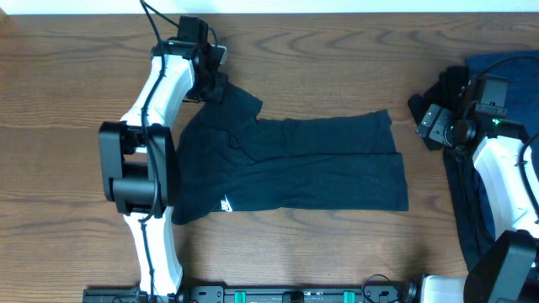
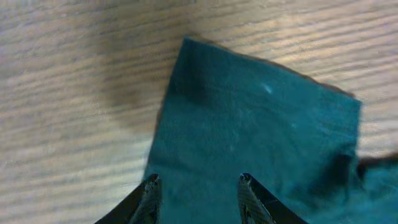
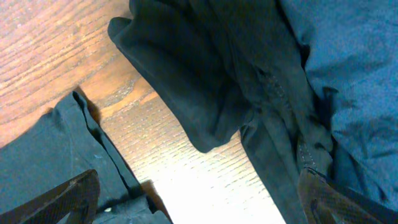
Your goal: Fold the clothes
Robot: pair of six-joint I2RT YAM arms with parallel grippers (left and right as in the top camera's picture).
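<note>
Over T-shirt sleeve [image 2: 249, 118] | left hand [image 2: 199, 183] part-open, gripping nothing | right hand [image 3: 199, 190] wide open beside dark clothes pile [image 3: 205, 81]

Brown wood-grain worktop [image 1: 337, 76], long wavy grain running left to right, fills nearly the whole overhead view; a thin pale strip [image 1: 354, 5] runs along its far edge. Light is soft and even from above, and the shadows are faint. In the right wrist view a bright white glare patch [image 3: 186, 186] washes out the grain; in the left wrist view the wood looks paler, with a blurred grey shadow [image 2: 118, 93].
</note>
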